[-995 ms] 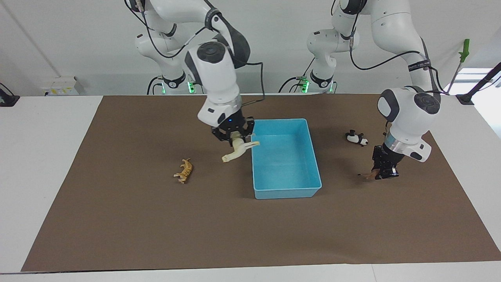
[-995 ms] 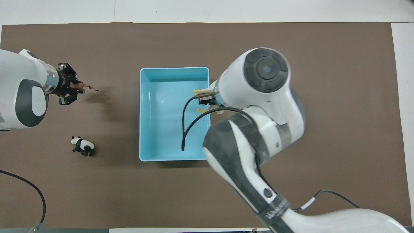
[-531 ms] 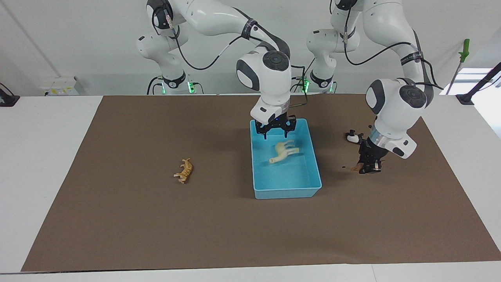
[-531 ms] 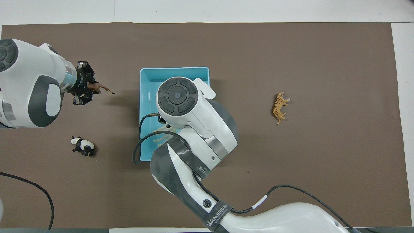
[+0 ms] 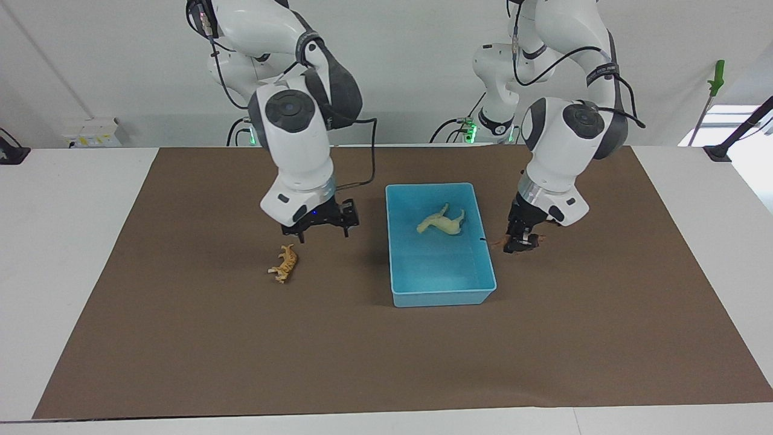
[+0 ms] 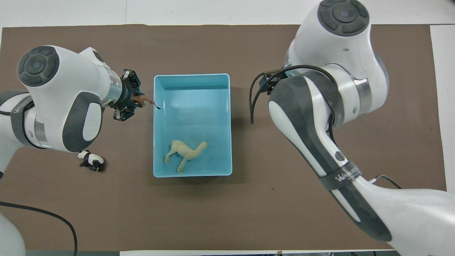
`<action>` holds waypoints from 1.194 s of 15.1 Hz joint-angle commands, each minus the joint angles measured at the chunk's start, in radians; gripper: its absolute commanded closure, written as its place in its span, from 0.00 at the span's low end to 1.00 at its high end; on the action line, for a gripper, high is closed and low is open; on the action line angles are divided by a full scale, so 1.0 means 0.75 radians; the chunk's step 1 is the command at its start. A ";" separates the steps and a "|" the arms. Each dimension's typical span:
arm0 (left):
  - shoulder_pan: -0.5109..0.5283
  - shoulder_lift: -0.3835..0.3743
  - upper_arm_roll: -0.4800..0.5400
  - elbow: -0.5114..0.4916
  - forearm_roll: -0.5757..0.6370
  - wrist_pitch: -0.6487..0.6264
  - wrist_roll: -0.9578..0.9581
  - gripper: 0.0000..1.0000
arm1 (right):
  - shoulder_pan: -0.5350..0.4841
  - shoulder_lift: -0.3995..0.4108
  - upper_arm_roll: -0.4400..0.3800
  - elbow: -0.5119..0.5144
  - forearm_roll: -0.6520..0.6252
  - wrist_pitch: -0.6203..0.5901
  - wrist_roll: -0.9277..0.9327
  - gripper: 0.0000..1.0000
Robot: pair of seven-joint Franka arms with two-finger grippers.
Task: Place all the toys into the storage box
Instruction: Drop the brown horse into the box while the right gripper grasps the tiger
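The light-blue storage box (image 5: pixel 441 295) stands mid-mat; it also shows in the overhead view (image 6: pixel 192 75). The cream horse (image 5: pixel 441 221) lies in it, toward the robots' end (image 6: pixel 185 153). My right gripper (image 5: pixel 319 225) is open and empty, over the mat just above the orange tiger (image 5: pixel 284 264). My left gripper (image 5: pixel 520 243) is shut on the brown lion (image 6: pixel 143 101) and holds it right beside the box's rim, the tail over the edge. The panda (image 6: pixel 91 161) stands on the mat toward the left arm's end. My right arm hides the tiger in the overhead view.
A brown mat (image 5: pixel 241 338) covers the white table. A green-handled tool (image 5: pixel 716 75) and a black stand (image 5: pixel 743 130) are off the mat at the left arm's end.
My right gripper let the horse go into the box, then swung away to over the tiger. My left gripper carried the lion from the mat's end to the box's rim.
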 commanded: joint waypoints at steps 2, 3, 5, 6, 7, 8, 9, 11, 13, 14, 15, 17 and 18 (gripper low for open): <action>-0.198 -0.065 0.015 -0.055 -0.018 -0.016 -0.099 0.79 | -0.128 -0.154 0.018 -0.410 0.012 0.224 0.083 0.00; -0.249 -0.089 0.017 -0.098 -0.018 -0.014 -0.099 0.68 | -0.153 -0.174 0.018 -0.467 0.016 0.240 0.117 0.00; -0.300 -0.122 0.019 -0.157 -0.016 -0.022 -0.080 0.13 | -0.178 -0.193 0.018 -0.572 0.016 0.309 0.354 0.00; -0.292 -0.124 0.023 -0.153 -0.014 -0.036 -0.082 0.00 | -0.184 -0.213 0.018 -0.625 0.016 0.367 0.422 0.00; -0.278 -0.143 0.025 -0.153 -0.006 -0.048 -0.082 0.00 | -0.200 -0.221 0.020 -0.658 0.016 0.390 0.445 0.00; -0.246 -0.165 0.027 -0.155 0.000 -0.087 -0.058 0.00 | -0.209 -0.228 0.020 -0.680 0.020 0.410 0.453 0.00; -0.184 -0.185 0.027 -0.158 0.002 -0.130 0.031 0.00 | -0.207 -0.232 0.020 -0.697 0.047 0.447 0.477 0.00; -0.068 -0.202 0.027 -0.168 0.002 -0.187 0.362 0.00 | -0.205 -0.209 0.018 -0.719 0.061 0.498 0.514 0.00; 0.104 -0.226 0.025 -0.225 0.000 -0.186 0.744 0.00 | -0.199 -0.168 0.018 -0.728 0.061 0.565 0.512 0.00; 0.159 -0.235 0.025 -0.257 0.000 -0.173 0.863 0.00 | -0.198 -0.148 0.018 -0.728 0.061 0.596 0.512 0.00; 0.227 -0.253 0.025 -0.294 0.002 -0.153 0.990 0.00 | -0.200 -0.126 0.018 -0.728 0.059 0.647 0.510 0.00; 0.325 -0.257 0.027 -0.372 0.000 -0.051 1.272 0.00 | -0.196 -0.078 0.018 -0.730 0.059 0.719 0.510 0.00; 0.368 -0.251 0.027 -0.421 0.000 0.008 1.419 0.00 | -0.192 -0.074 0.018 -0.746 0.059 0.737 0.504 0.00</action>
